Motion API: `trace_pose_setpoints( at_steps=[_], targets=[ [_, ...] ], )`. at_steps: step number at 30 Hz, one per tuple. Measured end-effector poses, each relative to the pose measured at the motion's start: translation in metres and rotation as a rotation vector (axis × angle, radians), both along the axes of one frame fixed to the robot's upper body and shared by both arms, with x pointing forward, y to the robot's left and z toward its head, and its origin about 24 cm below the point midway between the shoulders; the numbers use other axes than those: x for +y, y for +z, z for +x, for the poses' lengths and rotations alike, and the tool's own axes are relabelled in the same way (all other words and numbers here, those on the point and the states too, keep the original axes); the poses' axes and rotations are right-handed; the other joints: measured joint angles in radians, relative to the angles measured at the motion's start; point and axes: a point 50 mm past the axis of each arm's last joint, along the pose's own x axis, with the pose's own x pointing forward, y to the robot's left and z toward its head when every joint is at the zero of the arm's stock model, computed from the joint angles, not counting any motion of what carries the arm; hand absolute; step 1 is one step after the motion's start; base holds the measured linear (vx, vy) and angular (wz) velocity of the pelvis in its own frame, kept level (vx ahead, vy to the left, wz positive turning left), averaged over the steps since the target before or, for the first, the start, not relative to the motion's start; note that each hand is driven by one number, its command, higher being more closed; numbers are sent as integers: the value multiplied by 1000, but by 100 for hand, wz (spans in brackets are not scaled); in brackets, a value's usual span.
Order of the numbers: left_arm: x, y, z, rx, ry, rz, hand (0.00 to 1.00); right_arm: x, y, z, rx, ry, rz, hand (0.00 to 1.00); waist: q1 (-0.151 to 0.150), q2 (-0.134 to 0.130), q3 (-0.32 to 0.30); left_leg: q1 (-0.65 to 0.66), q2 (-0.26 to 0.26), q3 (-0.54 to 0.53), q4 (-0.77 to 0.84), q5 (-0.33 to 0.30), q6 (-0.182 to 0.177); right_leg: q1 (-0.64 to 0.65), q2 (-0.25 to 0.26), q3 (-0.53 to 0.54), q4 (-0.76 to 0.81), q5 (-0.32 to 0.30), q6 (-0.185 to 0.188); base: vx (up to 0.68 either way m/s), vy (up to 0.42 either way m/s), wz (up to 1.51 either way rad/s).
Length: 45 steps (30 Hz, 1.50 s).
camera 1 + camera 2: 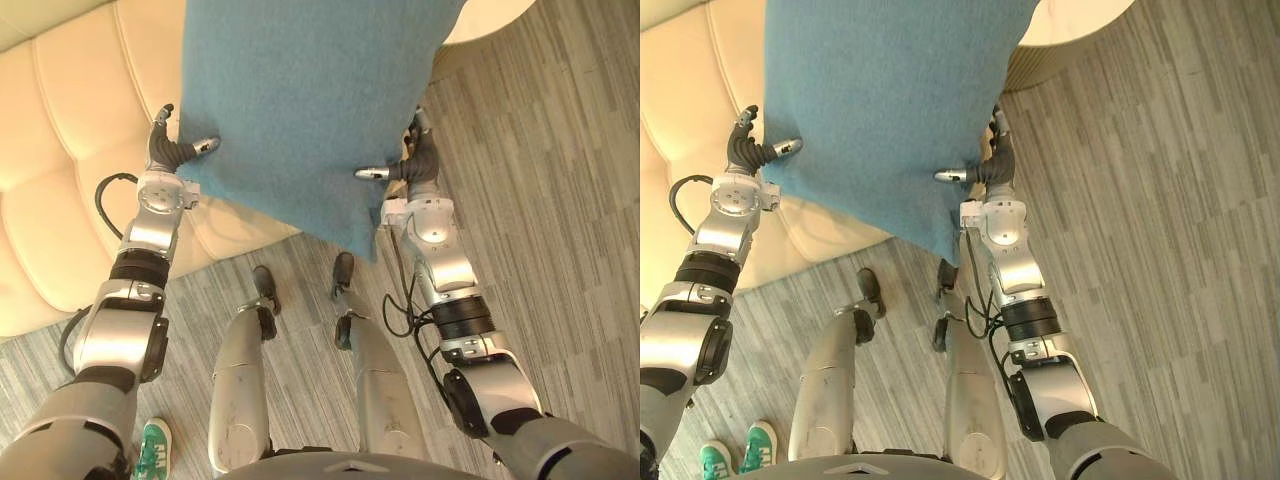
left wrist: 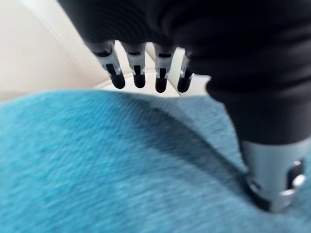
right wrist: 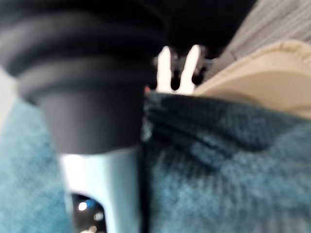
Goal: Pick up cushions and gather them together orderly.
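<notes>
**Blue cushion held up between both hands**

The left hand (image 1: 165, 150) pinches the left edge of the blue cushion (image 1: 300, 100). Its thumb presses flat into the near face and its fingers reach past the edge to the far side. The cushion hangs tilted in the air between the two hands, one corner pointing down. The right hand (image 1: 422, 160) grips the right edge the same way, with its thumb lying across the near face and its fingers behind the cloth. Behind and to the left of the cushion is a cream sofa (image 1: 70, 130) with stitched panels. Grey striped carpet (image 1: 540, 180) covers the floor to the right. A person's green shoes (image 1: 740, 452) stand at the lower left.
</notes>
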Motion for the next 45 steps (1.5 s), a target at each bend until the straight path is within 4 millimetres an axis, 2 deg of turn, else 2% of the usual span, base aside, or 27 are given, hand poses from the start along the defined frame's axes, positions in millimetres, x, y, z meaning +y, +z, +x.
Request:
trace_pose_setpoints(
  at_steps=[6,8,12,15,18,20,23,25,28,30,32,35,40,43,44,45],
  targets=[
    [-6,7,0,-42,-33,-126,100,5,12,1,-30,-3,26,100,1,-4,2,-1,-13,-11,-17,14,3,2,-8,-8,-3,2,0,-15,-30,8],
    [-6,16,-2,-80,-56,-210,100,2,14,2,-38,-21,44,100,2,-4,2,3,-18,-17,-32,28,1,4,-11,-16,-3,3,0,-1,-51,13],
    [-7,31,-5,-150,-86,-251,100,0,14,2,-35,-26,69,100,2,-4,2,24,-26,-22,-61,46,-3,16,-15,-23,-4,2,0,7,-56,10],
    [-8,37,-13,-206,-114,-254,100,-1,4,1,-5,-29,78,100,1,-4,2,73,-34,-22,-93,55,-6,58,-17,-25,-17,0,-2,29,-53,7],
    [-13,33,-27,-249,-157,-254,100,-4,-18,-5,43,-33,88,100,0,-4,2,121,-36,-23,-105,54,-10,102,-17,-28,-16,-15,-4,56,-46,3],
    [-16,23,-35,-249,-175,-264,100,-6,-31,-15,64,-37,94,100,-3,-4,2,149,-40,-27,-113,52,-12,123,-19,-30,-5,-30,-3,74,-42,8],
    [-23,-3,-49,-215,-182,-334,100,-10,-54,-27,118,-46,89,100,-6,-3,1,210,-49,-34,-120,47,-19,171,-28,-41,24,-62,-3,88,-42,16],
    [-32,-36,-75,-173,-184,-430,100,-12,-78,-46,169,-44,74,100,-11,-5,-1,287,-55,-48,-121,31,-30,233,-40,-56,79,-118,-3,104,-60,25],
    [-33,-68,-105,-115,-155,-492,100,-12,-95,-70,207,-20,56,100,-8,-7,-10,368,-61,-48,-136,10,-39,292,-48,-58,122,-168,-1,78,-52,11],
    [-33,-93,-131,-50,-118,-532,100,-11,-114,-90,269,8,45,100,-8,-7,-82,402,-73,-48,-158,-1,-50,308,-59,-59,145,-200,2,102,-28,13],
    [-31,-112,-148,10,-91,-552,100,-8,-129,-103,325,39,30,100,-7,-6,-129,463,-81,-49,-193,6,-50,356,-62,-61,139,-215,4,148,-17,6],
    [-26,-130,-166,76,-59,-539,100,-5,-142,-115,368,70,19,100,-12,-4,-194,529,-92,-62,-241,14,-56,420,-64,-75,110,-223,7,142,-11,7],
    [-24,-142,-178,114,-36,-549,100,-4,-145,-119,377,105,-5,100,-15,0,-211,587,-104,-119,-251,18,-60,526,-70,-129,73,-229,13,60,8,32],
    [-16,-145,-186,114,10,-555,100,4,-143,-117,366,147,-24,100,3,1,-217,585,-107,-157,-237,15,-64,572,-84,-181,61,-234,14,-25,40,55],
    [-13,-147,-189,120,28,-558,100,6,-143,-117,367,164,-30,100,6,0,-224,591,-104,-147,-240,-18,-62,590,-101,-205,44,-229,15,-91,86,56],
    [-12,-150,-192,127,40,-564,100,6,-143,-117,367,171,-33,100,8,0,-236,587,-75,-81,-201,-38,-48,599,-121,-229,37,-225,18,-64,100,65]
  ],
)
